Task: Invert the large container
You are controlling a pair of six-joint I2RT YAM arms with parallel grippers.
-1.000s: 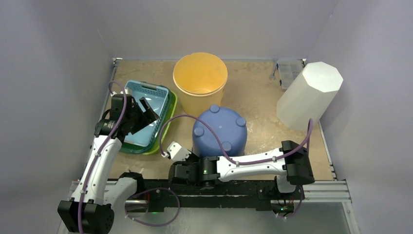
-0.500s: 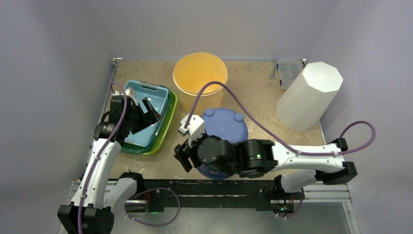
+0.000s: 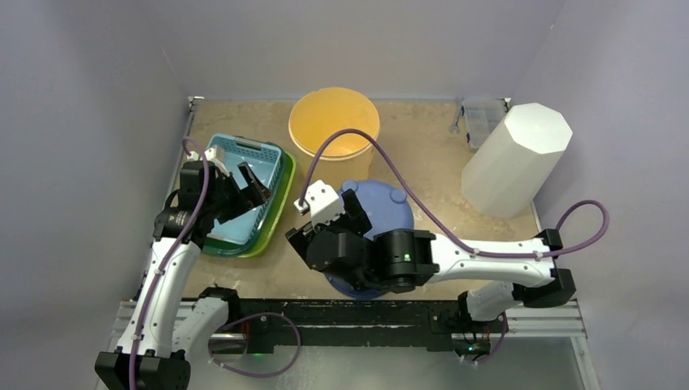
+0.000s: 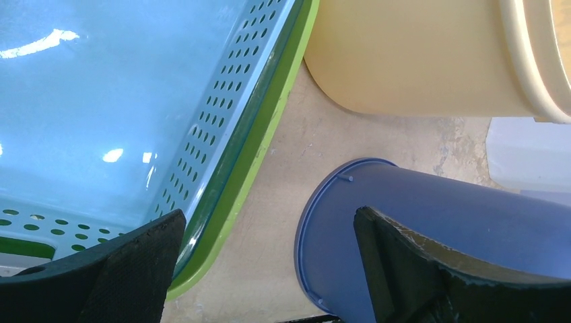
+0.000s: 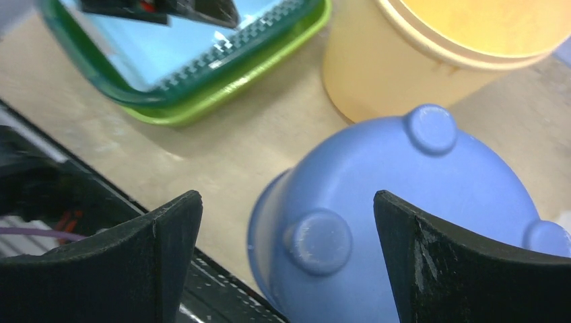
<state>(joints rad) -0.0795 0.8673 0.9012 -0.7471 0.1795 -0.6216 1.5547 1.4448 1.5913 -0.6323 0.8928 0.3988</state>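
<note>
The big blue round plastic container point(image 3: 380, 208) sits in the middle of the tan table point(image 3: 431, 162), a little toward the bottom of the top view. It is upside down. Its open rim is on the table and its flat bottom, with small round feet, faces up.

The right gripper point(image 5: 286, 202) hangs over the left part of the blue container. Its two black fingers point(image 5: 161, 262) are spread wide apart. In the right wrist view the blue container shows in the gap between them, lower down, and the fingers do not hold it.

The left gripper point(image 4: 266, 222) is at the left of the top view, above a light blue plastic basket with little holes point(image 3: 244, 149). Its fingers point(image 4: 135, 269) are spread wide too, with nothing in them. The light blue basket sits stacked inside green plastic baskets point(image 3: 276, 219). In the left wrist view the edge of the green baskets is near the blue container, with a strip of bare table between them.

A round yellow plastic bucket point(image 3: 333, 122) stands right side up at the top middle of the top view, just behind the blue container. A tall white eight-sided container point(image 3: 516, 158) stands at the right side. A small clear plastic box point(image 3: 482, 120) is in the upper right corner of the table.
</note>
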